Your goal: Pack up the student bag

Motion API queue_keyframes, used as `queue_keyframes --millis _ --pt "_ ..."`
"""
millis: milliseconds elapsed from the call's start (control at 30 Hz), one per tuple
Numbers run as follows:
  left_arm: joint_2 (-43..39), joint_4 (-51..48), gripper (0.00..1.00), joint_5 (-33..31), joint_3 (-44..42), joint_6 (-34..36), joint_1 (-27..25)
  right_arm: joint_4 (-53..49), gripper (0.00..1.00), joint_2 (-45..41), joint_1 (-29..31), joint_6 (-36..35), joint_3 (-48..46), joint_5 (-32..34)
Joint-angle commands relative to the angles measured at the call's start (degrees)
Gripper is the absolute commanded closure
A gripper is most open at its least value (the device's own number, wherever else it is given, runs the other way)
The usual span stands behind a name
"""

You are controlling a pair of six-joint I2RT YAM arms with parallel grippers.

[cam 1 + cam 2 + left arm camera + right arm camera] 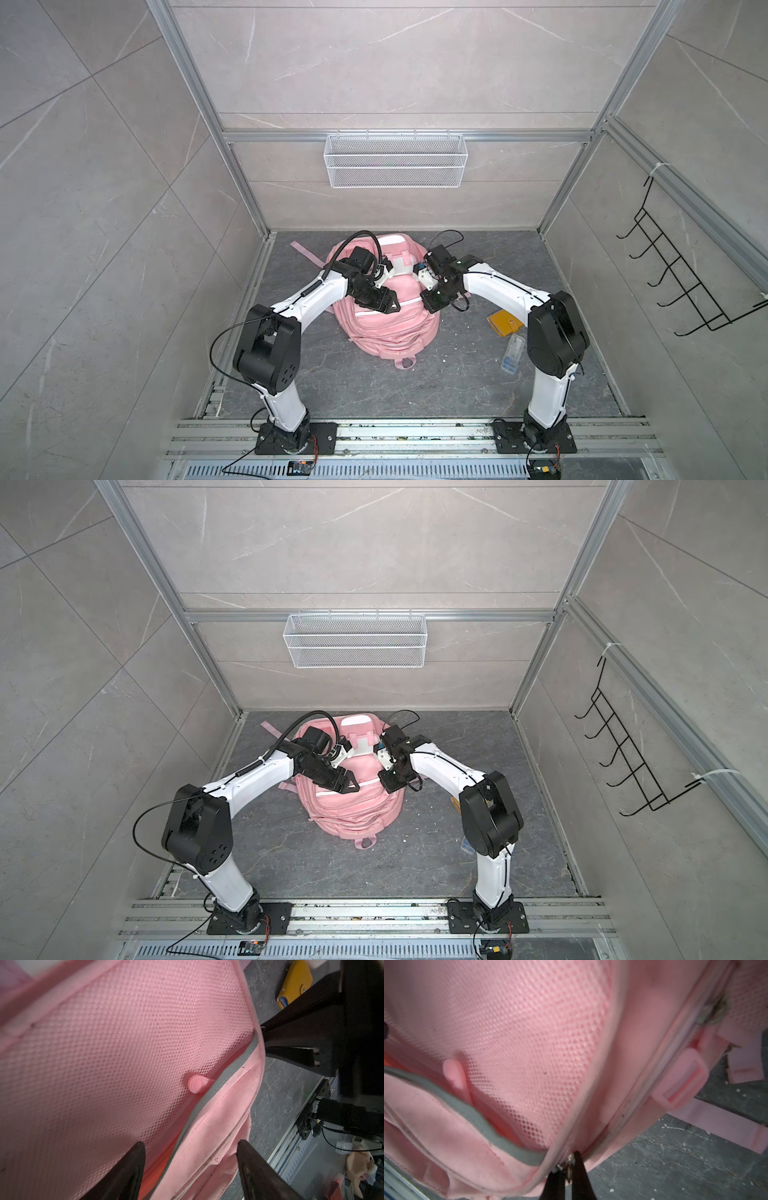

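**Left:** my left claw [190, 1142] stands spread over the mesh panel [124, 1053] of the student bag [395, 332], holding nothing.

**Centre:** the bag lies flat on the tabletop [415, 386] between my two arms. Its long axis runs from the mounting rail [415, 436] toward the far side. The carry loop [405, 363] points at the rail, and the white-flapped pocket [392, 241] lies at the far end.

**Right:** my right claw [571, 1160] is pressed together on a metal zip pull [564, 1165] at the bag's edge.

**Far right:** a yellow case [503, 322] and a clear box [512, 353] lie on the tabletop, outside the bag.

**Judgement:** packing is unfinished. Whether anything is already inside, I cannot tell.
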Motion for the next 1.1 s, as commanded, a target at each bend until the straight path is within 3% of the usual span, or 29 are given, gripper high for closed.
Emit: queue_keyframes --millis 0,300,367,400,700,833,1067 --pt "1.58 -0.6 0.34 2.76 1.26 4.19 -1.0 -1.82 1.0 1.45 -0.52 2.13 1.97 1.27" --pt "1.18 0.25 0.77 4.26 -1.2 2.4 -4.31 -1.8 1.0 3.37 -0.52 0.5 4.85 0.76" --pt "1.41 0.47 0.96 4.64 -0.51 1.35 -4.32 -1.65 1.0 3.48 -0.57 -0.3 5.55 -0.02" --pt "1.46 1.01 1.0 4.79 -0.17 0.45 -4.32 -1.44 1.0 3.34 -0.57 -0.86 5.42 -0.47" --pt "-2.94 8.73 1.0 4.72 2.23 -18.18 1.25 4.86 1.0 -6.56 -0.14 -4.62 -7.06 -5.54" --pt "-2.06 9.24 1.0 7.97 5.25 -22.51 3.29 6.0 1.0 -11.9 1.86 -7.34 -13.32 -5.96" --pt "0.44 11.52 1.0 13.08 9.0 -28.59 3.4 4.37 1.0 -12.43 7.92 -9.62 -13.0 -4.14"
